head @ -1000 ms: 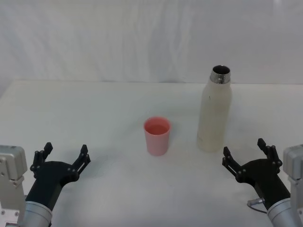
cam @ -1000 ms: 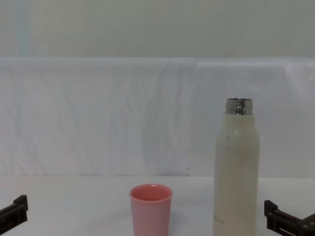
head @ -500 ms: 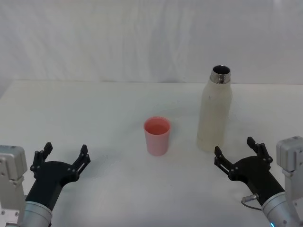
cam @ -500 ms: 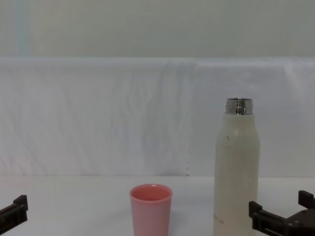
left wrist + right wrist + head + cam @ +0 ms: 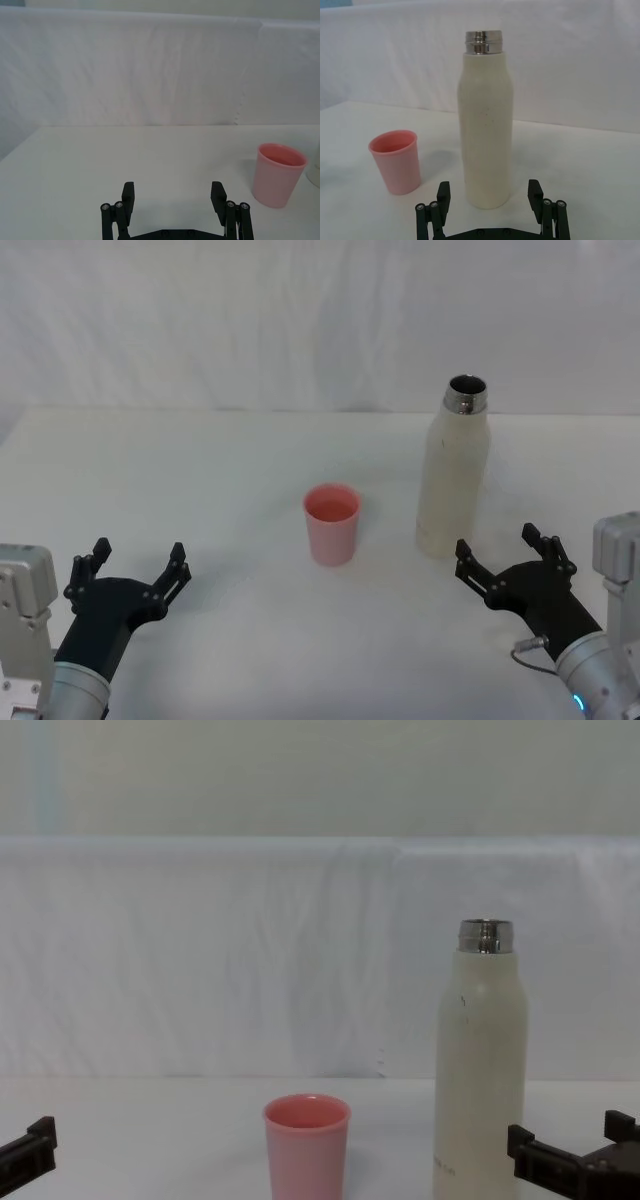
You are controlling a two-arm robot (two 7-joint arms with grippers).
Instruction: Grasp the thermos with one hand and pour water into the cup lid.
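- Now the right gripper hovers low over the table, its two black fingers spread wide and holding nothing.
- From the right wrist view, the thermos stands just ahead of the gap between those fingers, not touching either one.
- In the head view the right gripper sits at about 5 o'clock from the thermos, near its base but apart from it.
- In the chest view the right gripper shows beside the lower part of the thermos.
- The thermos is upright on the table, its steel neck open at the top.
- The cup stands upright at roughly 9 o'clock from the thermos, near it but with clear table between them.
- Its pink mouth faces up; I cannot tell whether anything is inside.
- The left gripper rests parked at about 8 o'clock from the cup, well apart from it, fingers spread and empty.
- From the left wrist view the cup stands ahead and off to one side.
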